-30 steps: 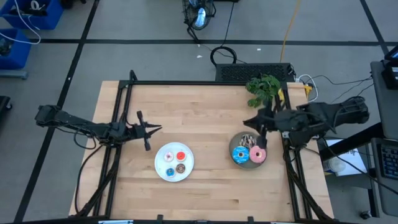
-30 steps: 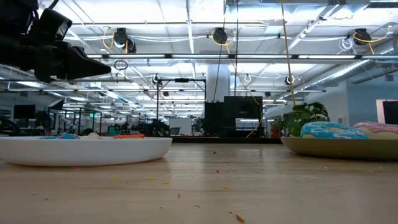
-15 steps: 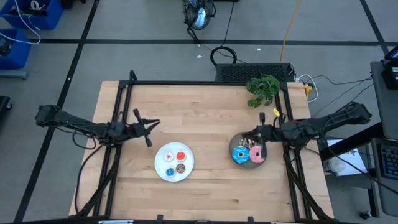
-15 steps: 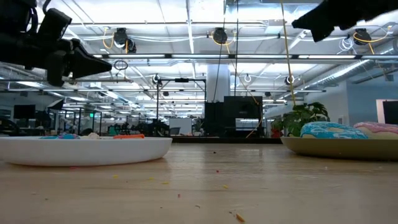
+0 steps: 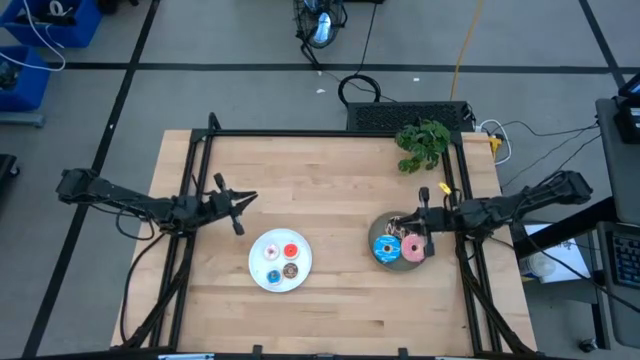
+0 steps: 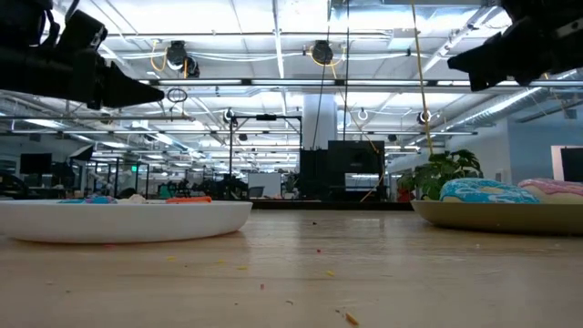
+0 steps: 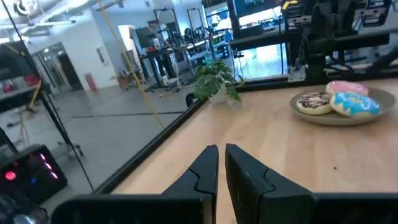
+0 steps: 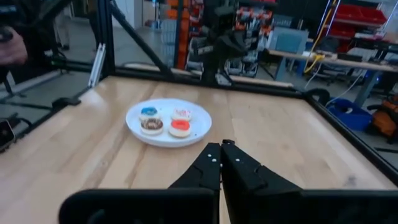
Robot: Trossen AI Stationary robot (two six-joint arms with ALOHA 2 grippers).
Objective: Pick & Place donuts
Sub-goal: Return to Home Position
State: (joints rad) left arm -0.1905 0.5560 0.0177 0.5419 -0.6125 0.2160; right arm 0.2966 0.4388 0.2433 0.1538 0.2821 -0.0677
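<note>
A white plate [image 5: 280, 260] holds several tiny donuts: red-orange [image 5: 291, 251], blue [image 5: 273, 276], brown [image 5: 290, 270] and a pale pink-white one [image 5: 271, 251]. A grey plate [image 5: 399, 262] carries the blue sprinkled donut [image 5: 386, 249], the pink donut [image 5: 415, 250] and the dark drizzled donut [image 5: 400, 229]. My right gripper [image 5: 402, 220] hovers shut above the grey plate's far part, high off the table [image 6: 474, 60], pointing at the white plate [image 8: 168, 122]. My left gripper [image 5: 254, 198] is shut and raised left of the white plate [image 6: 157, 93].
A potted green plant [image 5: 423, 143] stands at the table's far right corner. A black frame [image 5: 300, 133] runs along the far and side edges. Bare wood lies between the two plates and across the near part of the table.
My right arm has stretched out and brought its gripper from beside the plant toward the near edge, over the grey plate. In the low view it has come into sight at upper right. Plates and donuts have stayed put.
</note>
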